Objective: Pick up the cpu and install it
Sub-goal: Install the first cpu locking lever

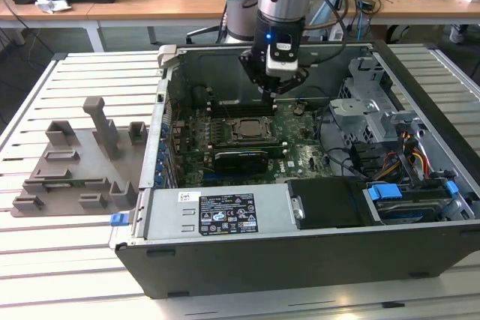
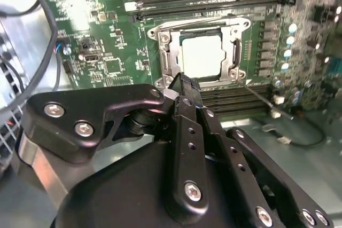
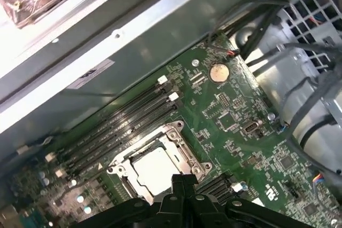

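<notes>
Your hand (image 1: 275, 84) hangs inside the open computer case (image 1: 225, 260), above the motherboard (image 1: 300, 148) and just beyond the far edge of the socket frame (image 1: 247, 129) in the exterior view. The cpu (image 2: 202, 57) already lies flat inside that socket frame (image 2: 197, 52), its pale metal top facing up, with the frame's metal rim around it on all sides. In both wrist views the fingertips come to a point with no gap between them, so your hand is closed, and you are gripping nothing (the tips (image 2: 184, 86) hover over the near edge of the frame, apart from the chip). In the first wrist view the cpu (image 3: 156, 170) sits directly ahead of your hand (image 3: 184, 181), just past the fingertips, with rows of dark memory slots (image 3: 123, 118) running beyond the socket and a round coin cell (image 3: 217, 71) farther off on the board. Off to the exterior view's left of your hand, right beside the case, a grey parts fixture (image 1: 79, 162) rests on the slatted table (image 1: 75, 275).
</notes>
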`<action>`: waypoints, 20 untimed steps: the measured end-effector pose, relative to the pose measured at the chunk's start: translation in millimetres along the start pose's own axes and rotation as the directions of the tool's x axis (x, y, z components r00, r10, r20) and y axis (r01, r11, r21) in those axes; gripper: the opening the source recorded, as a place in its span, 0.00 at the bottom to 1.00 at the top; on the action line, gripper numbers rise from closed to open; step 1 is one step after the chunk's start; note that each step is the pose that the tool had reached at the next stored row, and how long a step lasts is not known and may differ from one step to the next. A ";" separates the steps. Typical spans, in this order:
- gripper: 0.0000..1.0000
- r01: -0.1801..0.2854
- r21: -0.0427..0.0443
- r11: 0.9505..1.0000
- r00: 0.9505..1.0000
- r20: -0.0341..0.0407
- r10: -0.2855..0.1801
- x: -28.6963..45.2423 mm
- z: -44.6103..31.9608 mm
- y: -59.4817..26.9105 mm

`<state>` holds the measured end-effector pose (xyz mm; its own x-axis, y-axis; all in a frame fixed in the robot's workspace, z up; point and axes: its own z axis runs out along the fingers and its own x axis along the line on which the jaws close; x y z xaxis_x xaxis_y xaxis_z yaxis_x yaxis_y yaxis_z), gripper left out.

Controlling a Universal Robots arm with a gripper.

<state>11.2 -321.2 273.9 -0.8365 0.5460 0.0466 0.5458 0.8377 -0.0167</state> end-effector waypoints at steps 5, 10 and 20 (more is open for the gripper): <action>0.11 0.123 0.005 0.992 0.992 0.001 -0.123 0.0 0.2 0.0; 0.11 0.218 0.008 0.976 0.976 0.001 -0.218 0.0 0.5 0.0; 0.11 0.477 0.013 0.879 0.879 -0.001 -0.477 -0.1 1.1 0.0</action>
<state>11.2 -321.2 272.8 -0.9955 0.0805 0.0496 0.0803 0.9968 -0.0058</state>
